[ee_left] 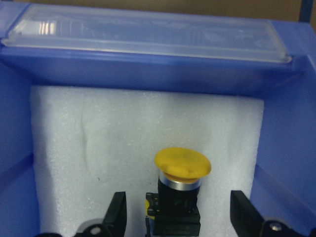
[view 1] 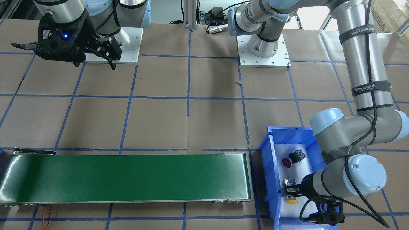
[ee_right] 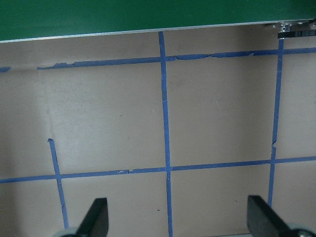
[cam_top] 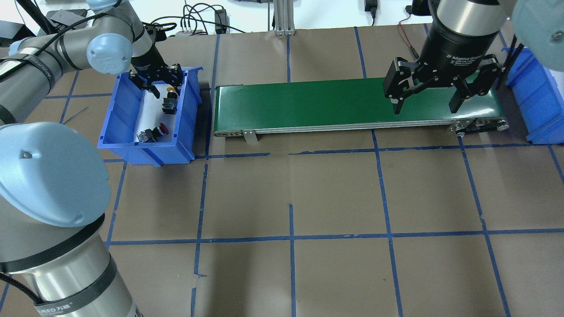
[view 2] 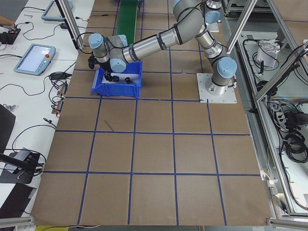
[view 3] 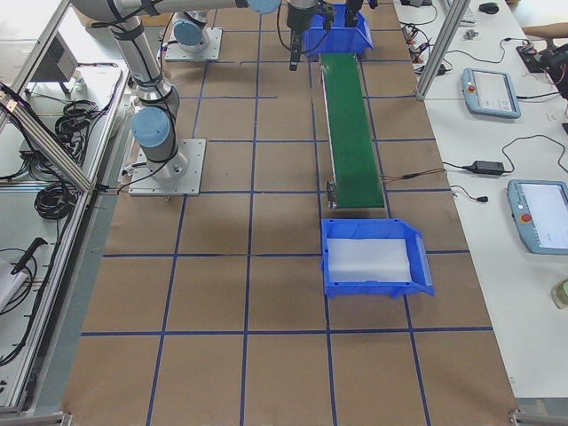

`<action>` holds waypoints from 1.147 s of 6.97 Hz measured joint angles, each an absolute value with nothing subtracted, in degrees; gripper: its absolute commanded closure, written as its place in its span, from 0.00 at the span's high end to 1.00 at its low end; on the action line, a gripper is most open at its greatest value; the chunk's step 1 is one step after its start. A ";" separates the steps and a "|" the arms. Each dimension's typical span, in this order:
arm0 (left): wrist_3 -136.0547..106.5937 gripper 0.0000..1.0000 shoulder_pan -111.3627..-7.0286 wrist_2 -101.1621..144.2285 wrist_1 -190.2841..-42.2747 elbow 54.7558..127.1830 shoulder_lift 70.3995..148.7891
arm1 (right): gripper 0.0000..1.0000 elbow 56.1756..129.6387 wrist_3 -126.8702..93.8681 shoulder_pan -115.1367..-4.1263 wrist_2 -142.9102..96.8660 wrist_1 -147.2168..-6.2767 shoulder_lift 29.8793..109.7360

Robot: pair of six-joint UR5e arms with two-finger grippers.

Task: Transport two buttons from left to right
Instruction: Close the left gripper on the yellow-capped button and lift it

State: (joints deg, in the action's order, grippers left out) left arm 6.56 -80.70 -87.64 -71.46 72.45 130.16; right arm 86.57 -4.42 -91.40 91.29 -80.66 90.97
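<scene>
Nothing is delivered yet: the yellow button (ee_left: 181, 165) and red button (view 1: 287, 162) both lie in the left blue bin (cam_top: 112, 114), the left gripper (ee_left: 179, 210) spread around the yellow one without touching, the right gripper (cam_top: 425, 108) hanging wide near the belt's (cam_top: 308, 103) right end.

Glossy plastic yellow button (ee_left: 182, 163) rests on matt foam (ee_left: 89, 138)

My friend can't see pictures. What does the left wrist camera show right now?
A yellow-capped button sits on white foam inside a blue bin. Its black body is between the open jaws of the left gripper, with a gap on each side. The bin's far wall fills the top of the picture.
</scene>
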 measured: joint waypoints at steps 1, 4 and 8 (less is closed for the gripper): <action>6.58 0.65 -80.69 -87.68 -71.46 72.48 130.21 | 1.00 86.57 -4.47 -91.41 91.31 -80.68 90.97; 6.61 0.64 -80.68 -87.64 -71.41 72.47 131.05 | 1.00 86.57 -4.46 -91.40 91.32 -80.65 90.97; 6.56 0.21 -80.76 -87.77 -71.22 72.09 131.26 | 1.00 86.57 -4.38 -91.41 91.32 -80.60 90.97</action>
State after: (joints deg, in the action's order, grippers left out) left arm 6.56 -80.76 -87.77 -71.22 72.09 131.26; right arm 86.57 -4.38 -91.41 91.32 -80.60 90.97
